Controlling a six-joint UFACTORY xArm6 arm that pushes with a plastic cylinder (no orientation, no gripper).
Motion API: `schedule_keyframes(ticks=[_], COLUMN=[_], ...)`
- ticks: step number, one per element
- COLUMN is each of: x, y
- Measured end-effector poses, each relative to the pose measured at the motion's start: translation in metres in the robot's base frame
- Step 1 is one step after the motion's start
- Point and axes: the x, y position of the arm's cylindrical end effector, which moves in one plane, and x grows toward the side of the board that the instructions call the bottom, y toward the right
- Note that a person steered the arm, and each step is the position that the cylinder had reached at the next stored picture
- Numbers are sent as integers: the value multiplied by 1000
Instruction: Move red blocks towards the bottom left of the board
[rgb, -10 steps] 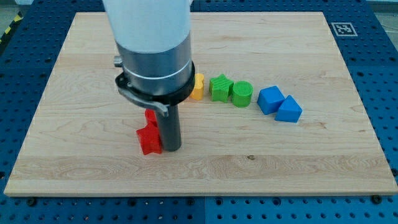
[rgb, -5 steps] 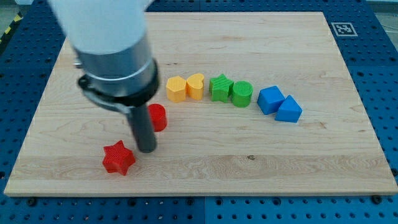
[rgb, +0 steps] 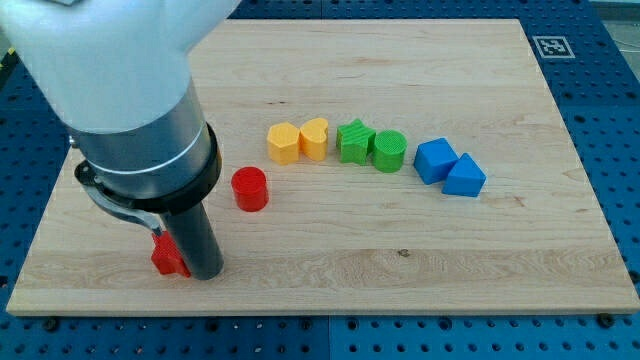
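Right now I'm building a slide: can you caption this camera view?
My tip presses beside the red star block near the board's bottom left; the red cylinder waits behind.

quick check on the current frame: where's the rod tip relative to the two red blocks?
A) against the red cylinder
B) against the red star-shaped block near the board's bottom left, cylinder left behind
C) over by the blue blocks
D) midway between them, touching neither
B: my tip sits right against the view's right side of the red star-shaped block near the view's bottom left, while the red cylinder stands apart, up and to the view's right.
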Motion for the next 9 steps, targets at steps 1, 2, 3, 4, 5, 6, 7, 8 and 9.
schedule_keyframes(ticks=[1,2,3,4,5,6,7,8,9], x=[-15,-56,-86,-94,-94,-91,-94,-102,-102], y=[65,145,156,112,43,-18,-25,-25,-32])
